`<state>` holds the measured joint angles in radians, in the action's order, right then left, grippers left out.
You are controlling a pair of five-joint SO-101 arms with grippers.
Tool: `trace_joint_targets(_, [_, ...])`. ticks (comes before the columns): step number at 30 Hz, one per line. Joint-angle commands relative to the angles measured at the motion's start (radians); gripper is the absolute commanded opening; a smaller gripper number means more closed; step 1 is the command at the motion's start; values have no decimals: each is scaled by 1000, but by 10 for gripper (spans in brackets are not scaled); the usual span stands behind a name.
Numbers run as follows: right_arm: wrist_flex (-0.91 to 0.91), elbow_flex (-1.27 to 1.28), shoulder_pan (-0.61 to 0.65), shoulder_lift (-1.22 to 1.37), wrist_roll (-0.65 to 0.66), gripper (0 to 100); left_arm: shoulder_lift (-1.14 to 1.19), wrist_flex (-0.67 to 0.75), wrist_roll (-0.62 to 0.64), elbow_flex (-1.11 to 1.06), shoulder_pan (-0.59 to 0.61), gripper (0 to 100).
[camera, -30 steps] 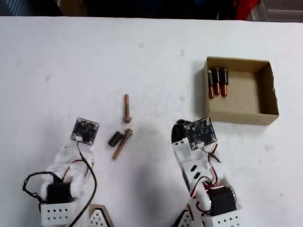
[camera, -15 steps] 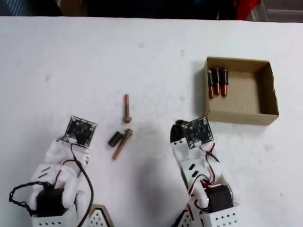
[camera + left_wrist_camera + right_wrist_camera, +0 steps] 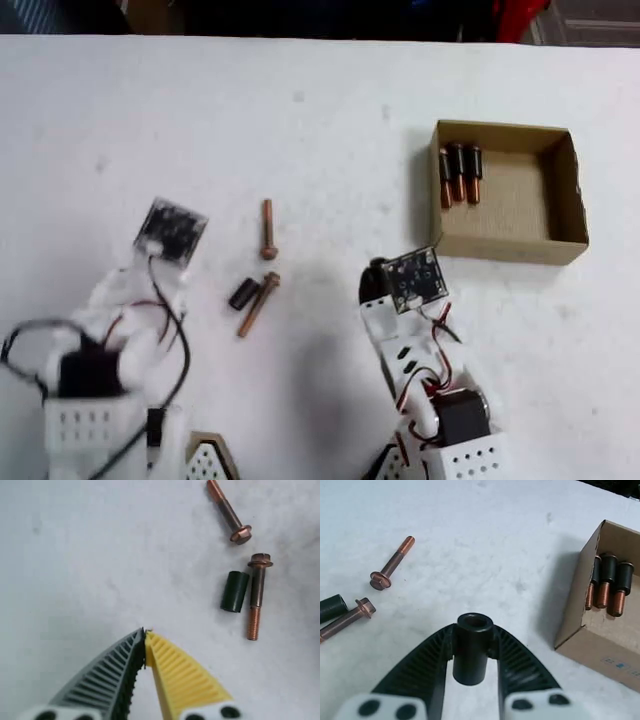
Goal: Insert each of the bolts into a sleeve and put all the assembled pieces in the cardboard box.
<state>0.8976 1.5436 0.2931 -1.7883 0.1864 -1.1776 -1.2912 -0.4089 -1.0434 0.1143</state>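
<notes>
Pushing out from its base across the worktop, the left arm is now sitting noticeably farther forward than a second ago, while the right arm is keeping almost the same spot. The left jaws are pressing together tip to tip, gripping nothing, over bare worktop. Ahead of those tips and off to the side facing the other arm, a loose black sleeve is lying on its side just beside a copper bolt. A second bolt is lying a little farther out, apart from both. Judging by that advance, the left arm is probably closing in on one of these bolts, and its jaws are going to need to part before any pickup. The right jaws are staying clenched around another sleeve, with its open bore showing at the free end, seemingly waiting for a bolt to be fed in. Beyond the right jaws and to their outer side, the cardboard box is already holding three assembled pieces side by side against one wall. By this reading, two bolts and two sleeves are still awaiting assembly.
</notes>
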Motion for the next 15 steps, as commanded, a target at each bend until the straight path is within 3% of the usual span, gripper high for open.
trace_joint_targets(1, [-25, -11, -10, -13, -11, 16, 177, -5, -3, 121, -64, 28])
trace_joint_targets(8, [-25, -11, -10, -13, -11, 16, 430, -6, 3, 233, -124, 28])
trace_joint_targets(15, [-25, -9, -10, -13, -9, 16, 630, 2, 133, 316, -206, 82])
